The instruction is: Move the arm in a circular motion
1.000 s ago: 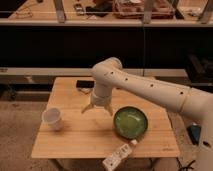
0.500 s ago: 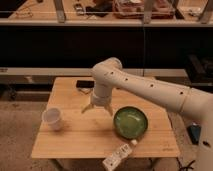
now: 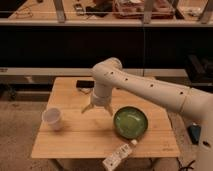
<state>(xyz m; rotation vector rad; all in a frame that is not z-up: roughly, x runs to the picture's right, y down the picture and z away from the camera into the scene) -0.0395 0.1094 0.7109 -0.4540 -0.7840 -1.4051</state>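
The arm is the biggest thing here: thick, white, w/ small dark dots on the links. It comes in from the right edge, goes up-left to a rounded joint over the back-middle of the table, then bends straight down. I judge it as heavy and stiff, so it should sweep as one rigid body, no sag or wobble. For this task there is nothing to take hold of; the circle is made in free air by the arm itself.

The table is light wood and carries the rest. The green bowl sits right of centre, near the wrist. The gripper hangs well above the tabletop, approx. in the middle, its two fingers spread wide apart w/ nothing between them. It is beside the bowl, not touching.

The white cup stands on the left, well apart. A white tube-like item lies at the front edge. A small dark object lies at the back; I cannot tell what it is.

A wide, low circle could knock the bowl, so keeping height seems safer.
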